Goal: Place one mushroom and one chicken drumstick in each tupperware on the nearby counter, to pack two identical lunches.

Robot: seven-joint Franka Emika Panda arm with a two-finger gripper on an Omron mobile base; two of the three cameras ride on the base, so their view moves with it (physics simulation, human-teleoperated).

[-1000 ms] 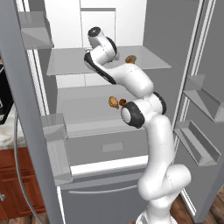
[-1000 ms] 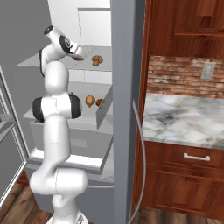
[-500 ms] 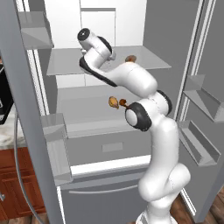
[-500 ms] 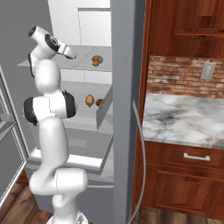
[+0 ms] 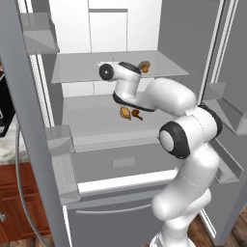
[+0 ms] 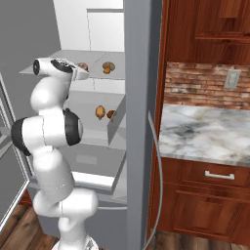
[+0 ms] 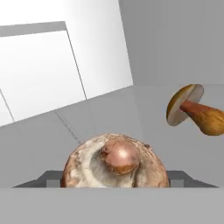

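Up on the fridge's upper shelf (image 5: 82,72), a mushroom (image 7: 116,162) sits right at my fingertips, at six o'clock in the hand view.

It lies stem-up and very close, with a second mushroom (image 7: 192,110) lying on its side at two o'clock, apart from it. My pincer (image 6: 79,72) is closed on the near one, with its cap between the jaws; I hold it. Below, on the lower shelf (image 6: 93,129), two brown pieces (image 6: 104,113) wait, probably the drumsticks. Over at three o'clock in the right base view, the marble counter (image 6: 205,136) is where this has to go, though I cannot see the tupperware from here. I judge this as the first pick: lift clear, then carry it to the counter.
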